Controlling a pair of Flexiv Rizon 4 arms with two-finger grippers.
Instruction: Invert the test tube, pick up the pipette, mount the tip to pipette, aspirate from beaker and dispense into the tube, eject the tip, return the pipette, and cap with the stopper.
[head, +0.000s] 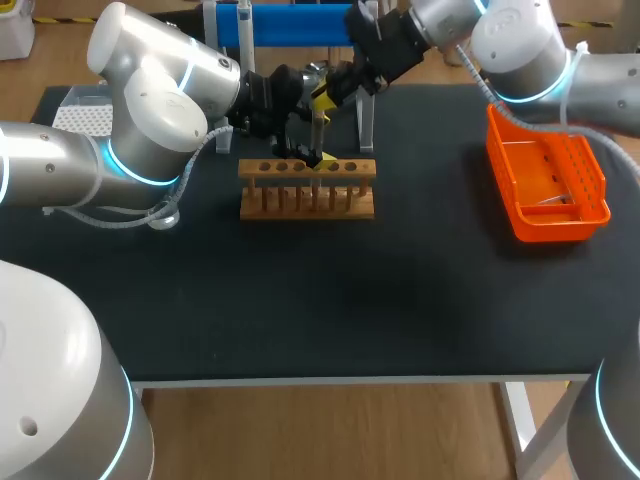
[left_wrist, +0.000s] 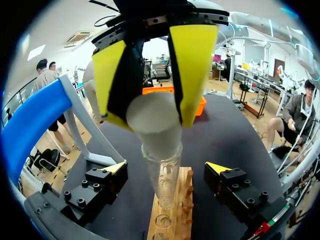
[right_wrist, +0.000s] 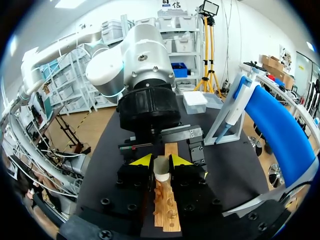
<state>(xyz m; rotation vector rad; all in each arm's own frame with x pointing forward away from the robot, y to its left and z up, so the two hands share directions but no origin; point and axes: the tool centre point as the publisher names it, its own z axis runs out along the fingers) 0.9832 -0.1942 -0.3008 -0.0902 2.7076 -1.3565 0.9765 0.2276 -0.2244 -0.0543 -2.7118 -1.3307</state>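
A wooden rack (head: 307, 190) stands at the table's back middle with a clear test tube (left_wrist: 164, 175) upright in it. My right gripper (head: 322, 100) comes down from the back right and is shut on a white stopper (left_wrist: 155, 117) that sits at the tube's mouth. The right wrist view shows the same stopper (right_wrist: 161, 169) between that gripper's (right_wrist: 161, 162) yellow tips, with the rack (right_wrist: 165, 205) under it. My left gripper (head: 300, 155) hangs open just behind the rack, its tips (left_wrist: 115, 167) standing apart on either side of the tube without touching it.
An orange basket (head: 548, 180) lies at the right side of the table. A blue pipette stand (head: 290, 25) rises behind the rack, and a white tip box (head: 85, 115) sits at the back left. The black table front is bare.
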